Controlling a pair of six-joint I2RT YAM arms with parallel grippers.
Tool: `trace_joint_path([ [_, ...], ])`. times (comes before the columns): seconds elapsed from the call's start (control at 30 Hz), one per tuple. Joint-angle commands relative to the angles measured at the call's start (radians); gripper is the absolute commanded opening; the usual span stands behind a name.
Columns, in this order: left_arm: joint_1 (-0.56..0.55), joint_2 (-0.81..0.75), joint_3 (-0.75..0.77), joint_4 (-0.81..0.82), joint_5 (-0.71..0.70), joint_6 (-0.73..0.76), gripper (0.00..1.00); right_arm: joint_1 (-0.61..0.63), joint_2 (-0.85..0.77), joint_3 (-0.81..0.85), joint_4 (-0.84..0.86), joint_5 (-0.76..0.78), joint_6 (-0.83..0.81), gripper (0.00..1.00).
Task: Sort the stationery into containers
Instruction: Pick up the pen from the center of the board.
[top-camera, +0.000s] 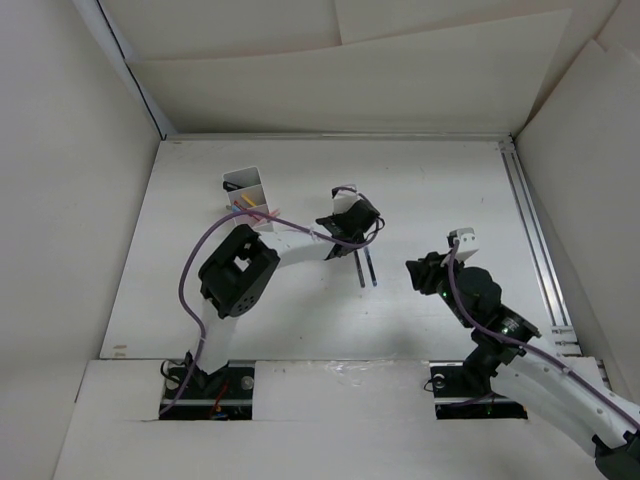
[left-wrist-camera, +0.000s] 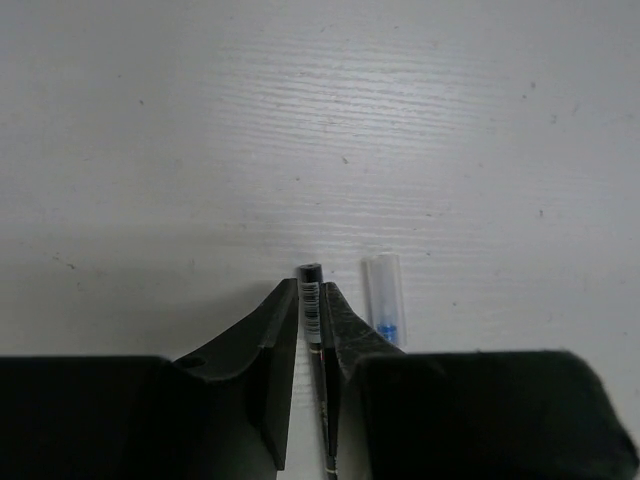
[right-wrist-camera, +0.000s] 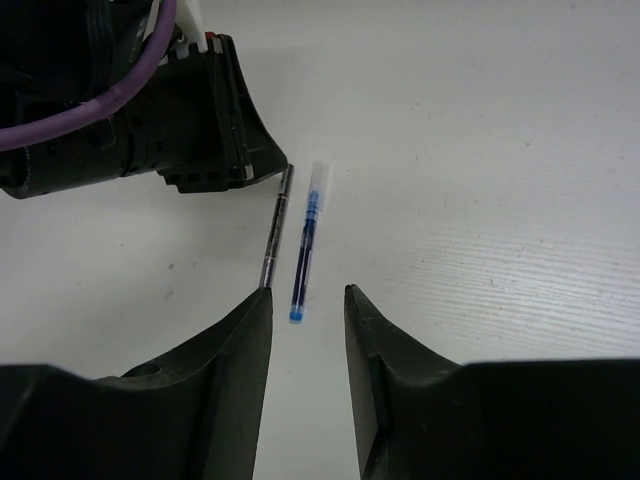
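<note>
Pinching the thin dark grey pen (left-wrist-camera: 309, 272) near its end, the left gripper (left-wrist-camera: 309, 290) has its jaws drawn narrow, both pads seemingly touching the barrel. The pen lies flat on the white table (top-camera: 450, 180). A clear-barrelled blue pen (left-wrist-camera: 385, 300) lies just beside it at 3 o'clock in the left wrist view, parallel and apart.

The step in hand looks to be picking up the dark pen to carry it to the white two-compartment plastic box (top-camera: 245, 182), which sits at about 10 o'clock from that gripper in the top view and holds some coloured pens.

To do it well:
- Confirm firm contact before lifting. The hold is far from the pen's middle, so the long free end may droop or swing.
- Lift straight up so the blue pen is not nudged.
- Travel slowly, then line the pen up with the compartment's length before letting go.

The right gripper (right-wrist-camera: 308, 330) hovers with its jaws partly open, holding nothing, just off the tip of the blue pen at 6 o'clock in its own view. It should keep away from the left arm's path.
</note>
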Motion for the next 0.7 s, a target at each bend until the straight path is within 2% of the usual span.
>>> trace_joint_path([
  [0.0, 0.001, -0.016, 0.044, -0.049, -0.079, -0.015, 0.12, -0.001, -0.011, -0.002, 0.017, 0.013, 0.008, 0.4],
  [0.37, -0.017, 0.058, 0.096, -0.072, -0.069, 0.004, 0.22, -0.001, -0.021, -0.011, 0.017, -0.017, 0.008, 0.41],
  [0.67, -0.026, 0.113, 0.156, -0.137, -0.141, 0.004, 0.19, -0.001, -0.032, -0.011, 0.017, -0.026, 0.008, 0.43],
])
